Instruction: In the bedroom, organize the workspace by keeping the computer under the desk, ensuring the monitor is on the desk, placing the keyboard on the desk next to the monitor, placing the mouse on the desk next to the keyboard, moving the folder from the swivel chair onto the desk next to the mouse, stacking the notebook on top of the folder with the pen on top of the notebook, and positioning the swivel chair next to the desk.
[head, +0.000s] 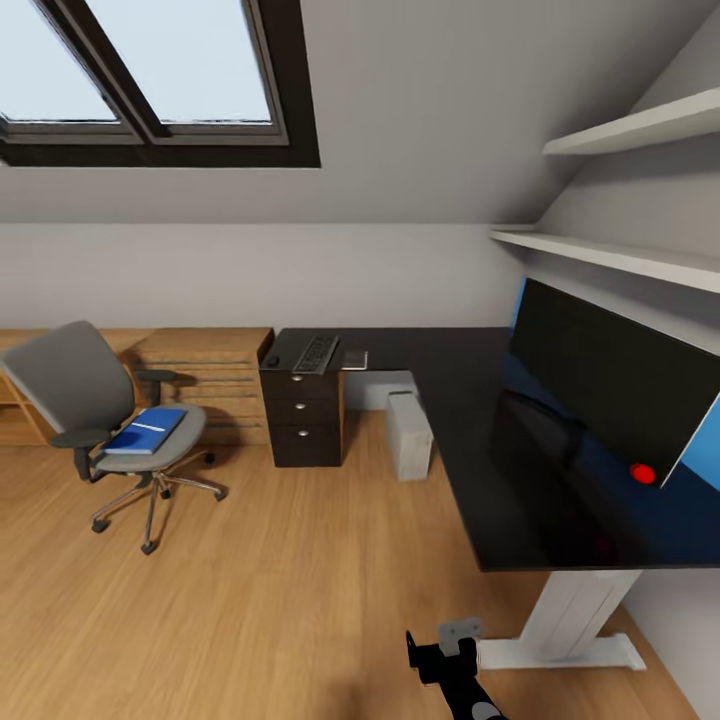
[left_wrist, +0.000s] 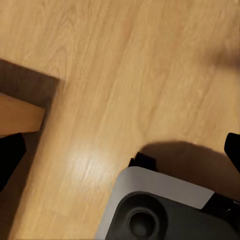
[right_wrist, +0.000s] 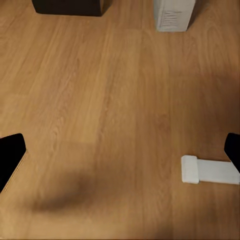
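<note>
The grey swivel chair (head: 75, 395) stands at the left, apart from the desk, with the blue folder (head: 140, 437) on its seat and the thin whitish pen (head: 150, 427) lying on the folder. The black desk (head: 450, 400) carries the keyboard (head: 316, 353), the mouse (head: 272, 359) and the grey notebook (head: 355, 360) at its far end, and the wide monitor (head: 610, 385) at the right. The grey computer (head: 409, 433) (right_wrist: 172, 14) stands on the floor under the desk. My left gripper (left_wrist: 120, 155) and right gripper (right_wrist: 120, 152) hang open over bare floor.
A light wooden dresser (head: 205, 372) stands between the chair and the desk's drawer unit (head: 303, 415). The desk's white foot (head: 560, 650) (right_wrist: 207, 170) lies close to my black arm (head: 450, 665). My grey base (left_wrist: 165, 210) is below the left gripper. Shelves (head: 610, 258) hang above the monitor.
</note>
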